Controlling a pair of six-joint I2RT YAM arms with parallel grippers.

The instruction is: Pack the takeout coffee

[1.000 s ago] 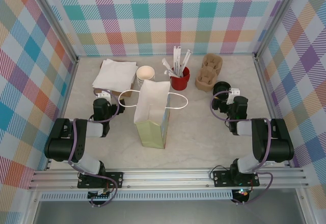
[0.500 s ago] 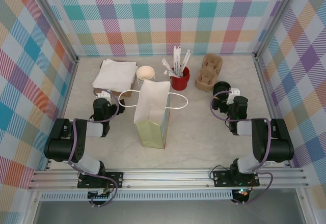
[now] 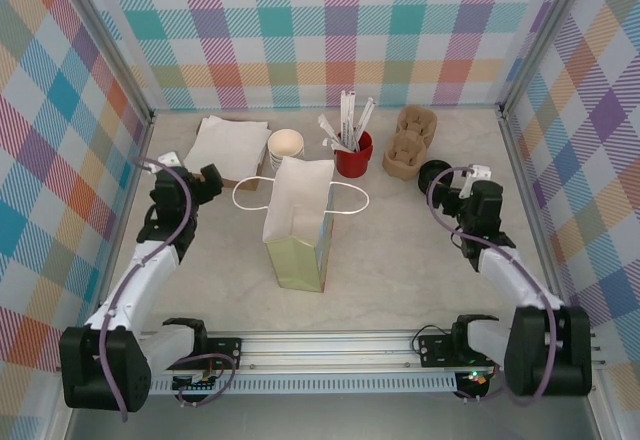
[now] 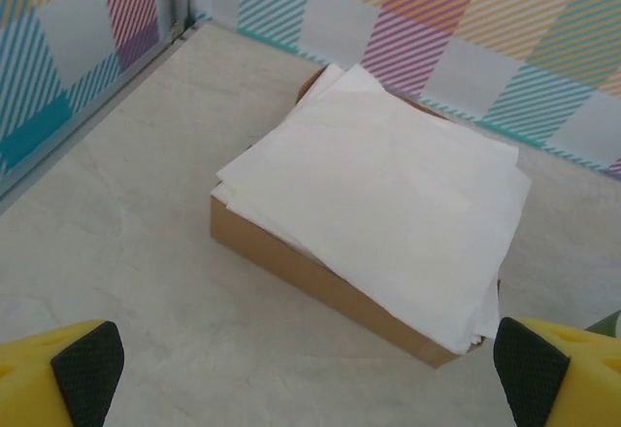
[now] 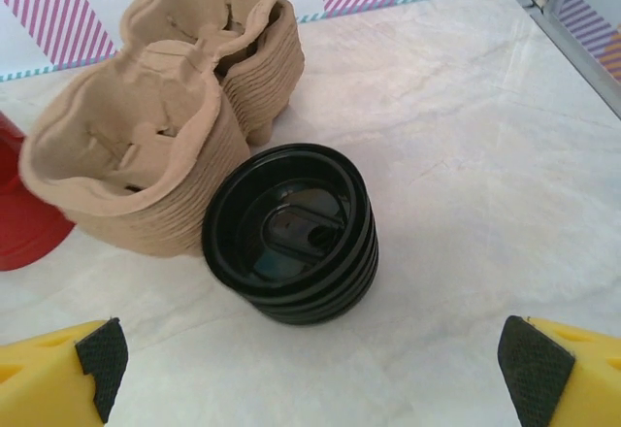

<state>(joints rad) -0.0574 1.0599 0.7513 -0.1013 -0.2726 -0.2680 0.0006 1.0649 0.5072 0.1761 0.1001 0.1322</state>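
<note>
- Fingers (image 4: 87, 361) of the left gripper (image 4: 309, 369) are spread wide, with bare table (image 4: 146, 252) between them and nothing pinched.
- Ahead of those fingers, well apart from the tips, a stack of white napkins (image 4: 378, 189) lies on a flat brown box (image 4: 291, 264). The stack overhangs the box on the side of the right-hand finger.
- The right gripper (image 5: 315, 364) also has its fingers (image 5: 532, 374) spread wide, and it grips nothing.
- Just ahead of the gap between the right gripper's fingers sits a stack of black lids (image 5: 291, 228), hollow side up, apart from both tips.
- Beyond the lids, toward the left-hand finger, a stack of brown pulp cup carriers (image 5: 146, 155) leans close against the lids. Whether the two stacks touch I cannot tell. A red cup (image 5: 21, 218) shows past that finger at the edge.
- From above, a paper bag (image 3: 298, 222), white inside and olive-green outside, stands open between the two grippers, well apart from either set of fingers.
- Where the takeout coffee is I cannot tell.
</note>
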